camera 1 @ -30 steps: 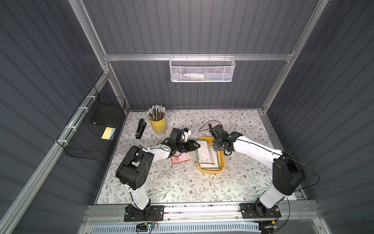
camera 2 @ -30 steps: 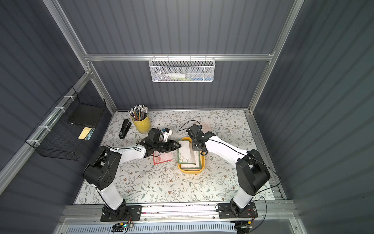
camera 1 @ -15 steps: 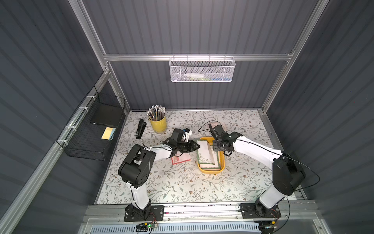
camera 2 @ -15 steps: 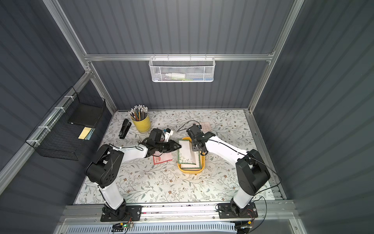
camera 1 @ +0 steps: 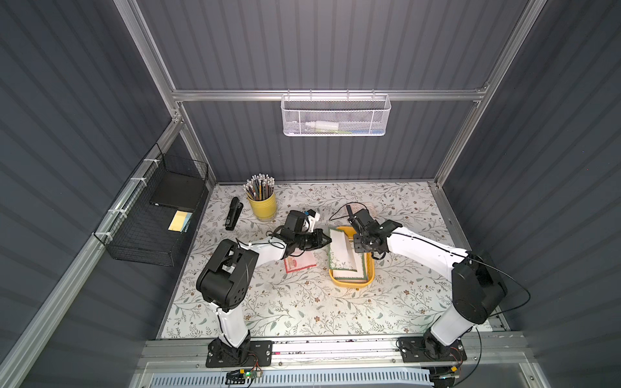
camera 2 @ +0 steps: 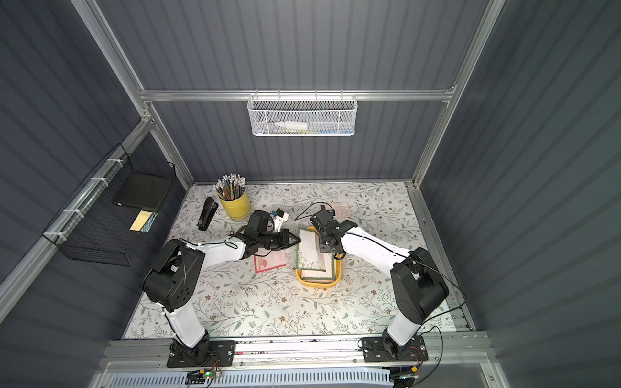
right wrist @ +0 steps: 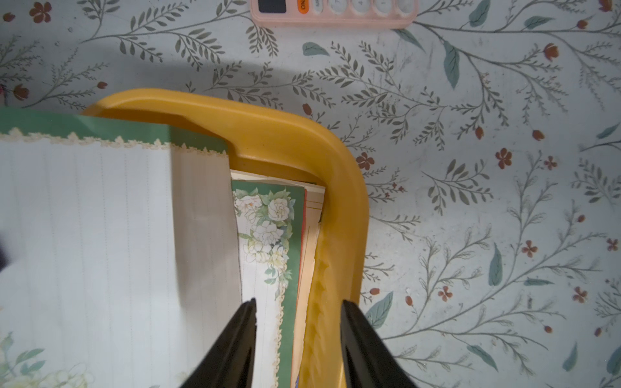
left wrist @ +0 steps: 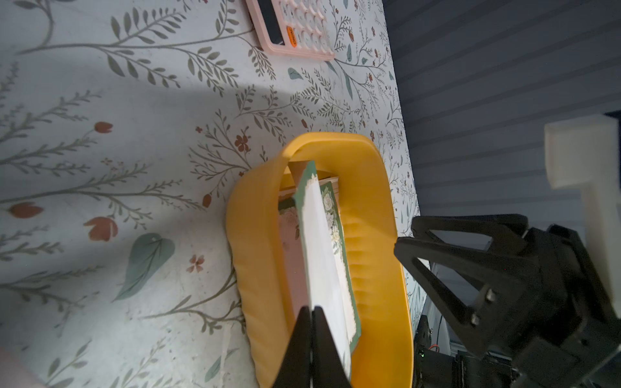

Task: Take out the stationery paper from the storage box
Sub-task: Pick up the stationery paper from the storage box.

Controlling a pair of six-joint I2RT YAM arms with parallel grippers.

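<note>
Both top views: shows the storage box (camera 1: 352, 287) (camera 2: 316, 284) near the middle of the table (camera 1: 302, 312), stationery paper (camera 1: 349, 273) stacked inside, 1 green-bordered sheet (camera 1: 342, 250) tipped up on edge and pinched near its far corner by the left gripper (camera 1: 327, 239). Shows 1 red-bordered sheet (camera 1: 300, 263) already out, flat on the table just beside the box, toward the left edge.

Left wrist view: confirms the left gripper clenched on that sheet's long edge, paper standing steeply within the yellow wall; catches the right gripper (left wrist: 404, 232) close by the box and a pink calculator (left wrist: 295, 30) toward the far edge.

Right wrist view: puts the right gripper's jaws apart astride the box's side wall, 1 finger over the papers, 1 outside; cannot tell whether pressing or merely poised.

Best handled, by judgement: keep the box braced, draw the sheet up slowly, clear the rim before laying flat, watch for creasing at the pinch or a 2nd sheet riding along.
</note>
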